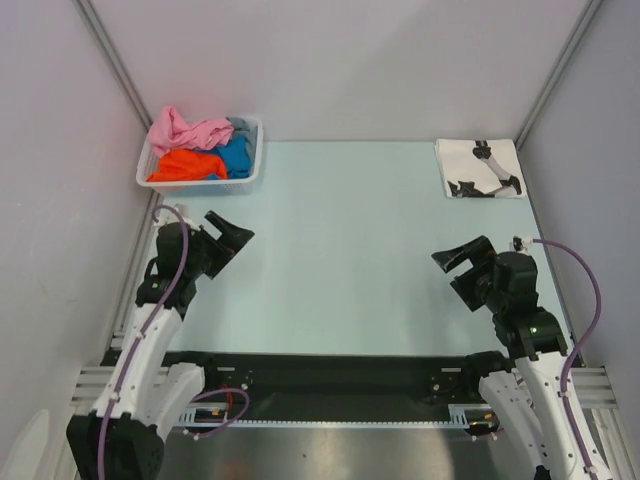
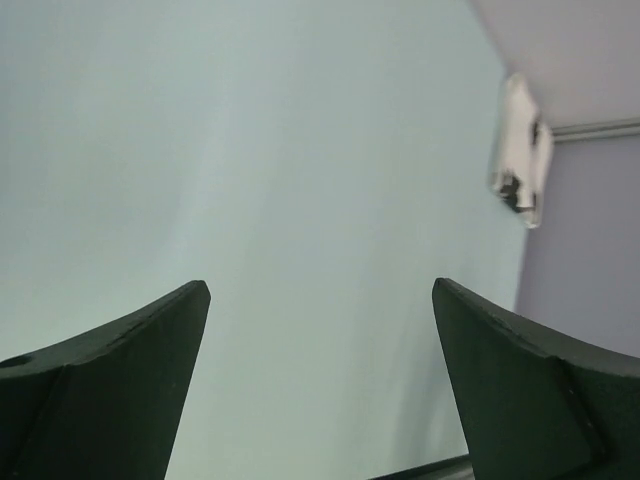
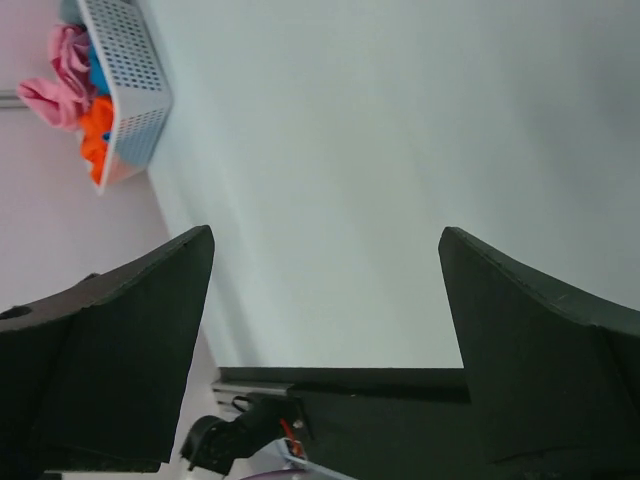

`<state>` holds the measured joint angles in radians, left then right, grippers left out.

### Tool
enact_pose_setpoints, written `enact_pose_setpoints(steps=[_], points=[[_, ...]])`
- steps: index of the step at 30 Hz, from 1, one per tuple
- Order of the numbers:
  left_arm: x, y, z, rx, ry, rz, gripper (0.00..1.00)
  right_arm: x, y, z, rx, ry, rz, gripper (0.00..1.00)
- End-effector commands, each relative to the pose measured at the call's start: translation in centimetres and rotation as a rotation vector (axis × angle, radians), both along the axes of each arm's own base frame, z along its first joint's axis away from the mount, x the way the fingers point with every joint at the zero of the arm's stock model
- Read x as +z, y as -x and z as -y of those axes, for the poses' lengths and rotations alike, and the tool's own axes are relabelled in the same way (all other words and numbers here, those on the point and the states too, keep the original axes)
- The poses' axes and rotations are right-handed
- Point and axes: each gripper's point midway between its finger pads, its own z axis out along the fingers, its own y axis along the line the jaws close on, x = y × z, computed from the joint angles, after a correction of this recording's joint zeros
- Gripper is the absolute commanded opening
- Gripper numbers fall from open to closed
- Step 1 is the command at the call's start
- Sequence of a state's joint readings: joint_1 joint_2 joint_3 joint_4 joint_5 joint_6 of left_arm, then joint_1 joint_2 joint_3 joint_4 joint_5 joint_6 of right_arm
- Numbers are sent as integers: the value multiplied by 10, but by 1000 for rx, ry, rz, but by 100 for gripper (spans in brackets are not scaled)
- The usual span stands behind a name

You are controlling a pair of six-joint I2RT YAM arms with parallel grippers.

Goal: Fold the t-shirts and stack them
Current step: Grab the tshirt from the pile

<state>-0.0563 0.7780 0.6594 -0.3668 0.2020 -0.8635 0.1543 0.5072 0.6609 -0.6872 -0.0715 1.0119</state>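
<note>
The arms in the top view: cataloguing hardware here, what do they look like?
The left arm and right arm have white links and black joints. The left end effector and right end effector are black, each with two broad tapering fingers. A purple cable runs along each arm; a small green light shows on the right arm.

**A:** What is the bench (image 1: 340,250) topped with?

**B:** I can't name the material. It looks smooth, matt and pale, with no grain.

**A:** And the basket (image 1: 205,186) at far left?

**B:** White perforated plastic with a faint sheen. The pink t-shirt (image 1: 180,130), orange t-shirt (image 1: 185,165) and blue t-shirt (image 1: 236,157) are soft, crumpled cloth. The white printed t-shirt (image 1: 480,168) at far right is cloth too, but lies smooth.

**A:** The pincers?

**B:** The left pincer (image 2: 320,288) and right pincer (image 3: 326,232) are matt black, plastic by the look. The near rail (image 1: 330,425) is dull brushed metal.
</note>
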Motion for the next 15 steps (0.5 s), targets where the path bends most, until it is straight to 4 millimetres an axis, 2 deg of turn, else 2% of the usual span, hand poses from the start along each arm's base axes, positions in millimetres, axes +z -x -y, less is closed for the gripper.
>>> enact_pose_setpoints(steps=[1, 4, 5, 6, 7, 8, 9, 10, 11, 12, 13, 14, 15], points=[[3, -22, -22, 40, -155, 36, 100, 11, -3, 21, -24, 162, 32, 100], [21, -40, -45, 201, -170, 93, 100, 5, -9, 9, 69, 171, 23, 100], [24, -46, -66, 315, -210, 108, 100, 5, -8, -1, 137, 146, 29, 100], [24, -51, -73, 347, -220, 115, 100, 6, -12, -3, 157, 135, 34, 100], [34, -63, -85, 376, -233, 166, 100, 4, -14, -4, 175, 141, 15, 100], [36, -71, -85, 338, -235, 187, 100, 7, -18, 2, 157, 155, 16, 100], [46, -81, -90, 335, -244, 217, 100, 6, -21, 5, 144, 166, 9, 100], [26, -97, -96, 337, -245, 149, 100, 5, -25, 8, 134, 177, 2, 100], [22, -105, -108, 344, -235, 119, 100, 6, -27, 9, 144, 190, 13, 100], [41, -124, -113, 335, -242, 140, 100, 8, -31, 10, 144, 198, 21, 100], [38, -134, -117, 318, -254, 109, 100, 8, -33, 11, 146, 208, 19, 100], [9, -155, -125, 301, -280, 19, 100, 6, -37, 15, 137, 231, 9, 100], [43, -180, -122, 251, -291, 85, 97, 7, -39, 18, 128, 241, 6, 100]])
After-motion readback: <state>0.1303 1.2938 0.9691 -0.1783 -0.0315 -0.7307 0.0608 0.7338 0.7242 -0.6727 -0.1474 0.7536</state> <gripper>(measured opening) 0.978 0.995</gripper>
